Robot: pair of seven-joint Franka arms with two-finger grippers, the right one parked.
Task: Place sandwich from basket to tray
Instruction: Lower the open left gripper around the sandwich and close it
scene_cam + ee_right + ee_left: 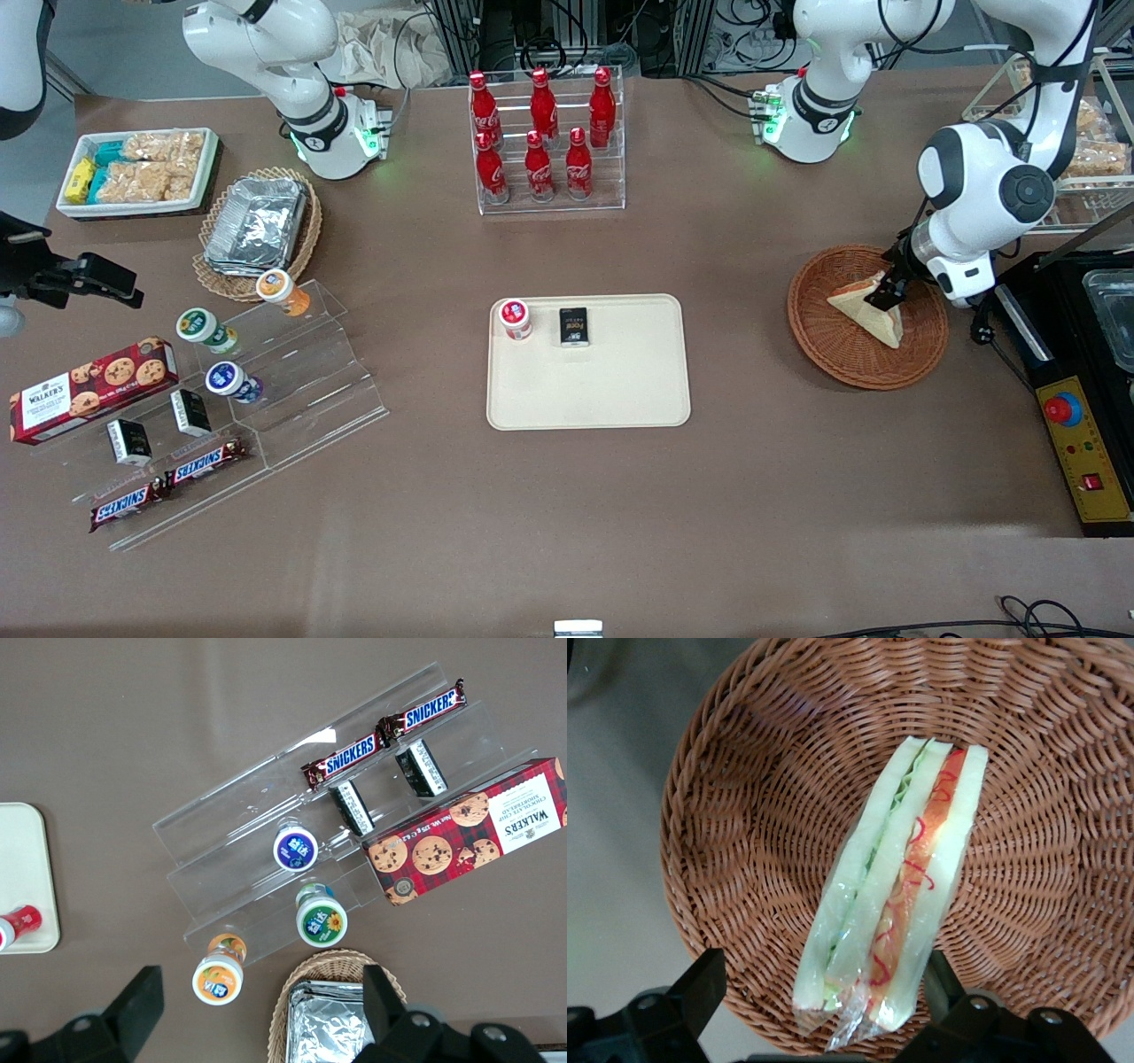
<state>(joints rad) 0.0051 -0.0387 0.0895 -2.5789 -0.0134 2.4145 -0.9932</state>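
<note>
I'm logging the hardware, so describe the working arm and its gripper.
The left arm has glossy white rounded shells with dark grey joint discs and black cables running along it. Its base glows green. The gripper, over the reddish-brown wicker basket, is black, with matte black fingers.

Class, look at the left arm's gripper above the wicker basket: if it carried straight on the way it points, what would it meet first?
Most likely the sandwich: the gripper points down into the basket, fingers open either side of the wedge's end.
</note>
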